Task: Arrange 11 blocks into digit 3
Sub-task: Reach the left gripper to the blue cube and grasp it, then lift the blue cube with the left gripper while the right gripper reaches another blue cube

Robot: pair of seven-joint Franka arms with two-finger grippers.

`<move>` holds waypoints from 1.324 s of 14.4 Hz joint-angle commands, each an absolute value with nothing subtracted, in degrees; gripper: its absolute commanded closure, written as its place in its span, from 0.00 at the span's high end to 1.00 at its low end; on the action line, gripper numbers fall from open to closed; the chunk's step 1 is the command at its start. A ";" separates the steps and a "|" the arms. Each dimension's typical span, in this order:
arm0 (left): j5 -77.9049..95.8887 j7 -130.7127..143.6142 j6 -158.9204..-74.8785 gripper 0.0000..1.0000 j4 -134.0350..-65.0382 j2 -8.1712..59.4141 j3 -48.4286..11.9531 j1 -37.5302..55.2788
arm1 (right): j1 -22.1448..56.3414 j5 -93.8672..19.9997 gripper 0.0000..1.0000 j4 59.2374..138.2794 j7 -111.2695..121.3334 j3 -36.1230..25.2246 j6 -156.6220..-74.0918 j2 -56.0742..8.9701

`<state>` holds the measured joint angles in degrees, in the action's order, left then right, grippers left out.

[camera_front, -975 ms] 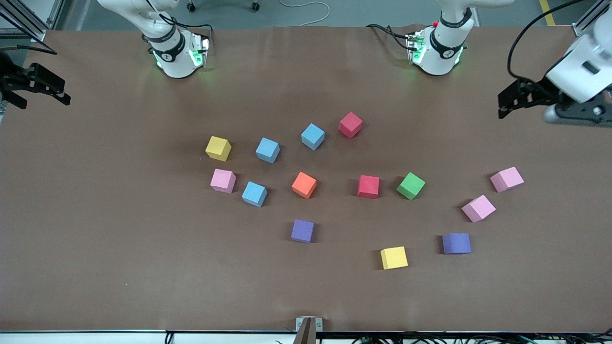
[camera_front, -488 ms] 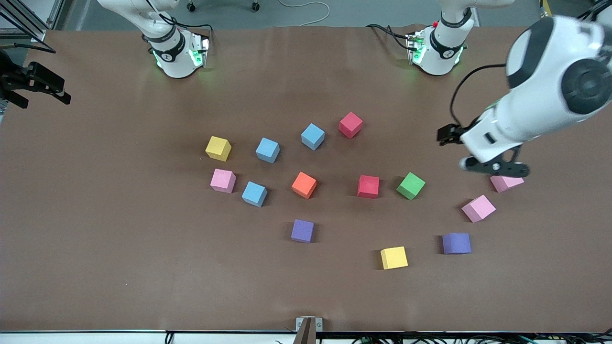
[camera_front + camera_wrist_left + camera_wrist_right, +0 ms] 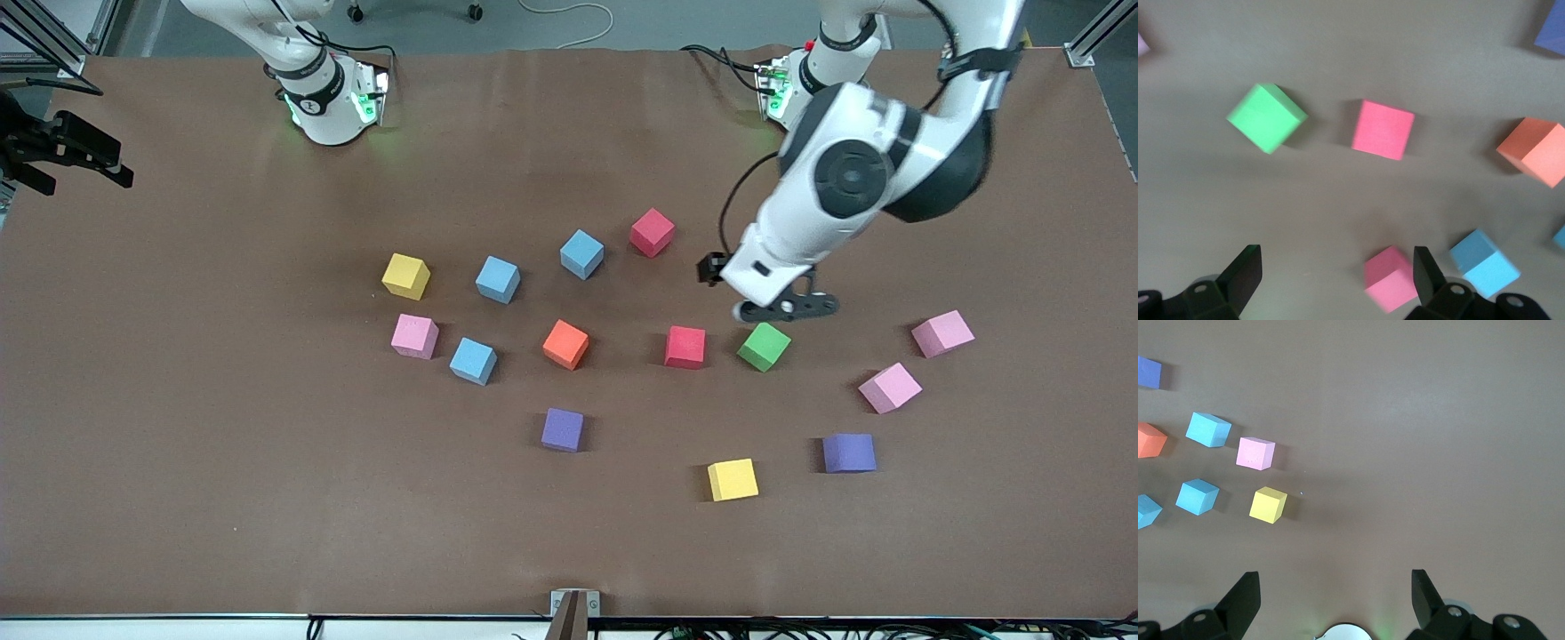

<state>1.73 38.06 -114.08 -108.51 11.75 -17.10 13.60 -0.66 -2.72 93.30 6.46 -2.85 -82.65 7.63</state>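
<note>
Several blocks lie loose and apart on the brown table, and no digit 3 shows. Among them are a green one [image 3: 764, 346] [image 3: 1266, 117], two red [image 3: 685, 347] [image 3: 652, 232], an orange [image 3: 566, 344], three light blue [image 3: 581, 253] [image 3: 498, 279] [image 3: 473, 360], two yellow [image 3: 406, 276] [image 3: 733, 479] and a purple [image 3: 563, 429]. My left gripper [image 3: 711, 268] [image 3: 1337, 280] hangs open and empty over bare table between the two red blocks. One of them [image 3: 1390, 279] shows close beside a fingertip [image 3: 1426, 273]. My right gripper [image 3: 84, 169] [image 3: 1335, 600] waits open at the right arm's end of the table.
Toward the left arm's end lie two pink blocks [image 3: 942, 333] [image 3: 890, 388] and another purple one [image 3: 849, 452]. A third pink block [image 3: 415, 336] sits beside a light blue one. A small metal bracket [image 3: 574, 604] stands at the table edge nearest the front camera.
My left arm has swung in from the left arm's end of the table to over the blocks near the middle. The right arm and all blocks have stayed put.
</note>
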 commanded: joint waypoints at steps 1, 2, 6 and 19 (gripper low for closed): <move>2.02 48.38 -121.89 1.00 -116.35 9.75 -17.05 18.08 | -2.72 -2.29 1.00 91.76 6.94 -2.37 -82.70 6.86; 2.02 53.13 -122.77 1.00 -116.63 10.19 -17.14 19.15 | -3.25 -2.29 1.00 91.24 6.94 -2.37 -82.71 6.25; 2.11 75.33 -131.36 1.00 -117.42 15.10 -17.84 25.03 | -3.34 -0.09 1.00 90.53 6.77 -2.37 -84.88 2.73; 1.76 99.67 -145.55 0.96 -116.54 25.58 -17.58 34.01 | 0.07 0.00 1.00 91.84 -7.18 -1.67 -89.30 -2.55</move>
<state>1.73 98.68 -145.06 -117.22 25.04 -17.84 33.45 -1.98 -0.23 91.70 -1.65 -2.34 -89.21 -2.65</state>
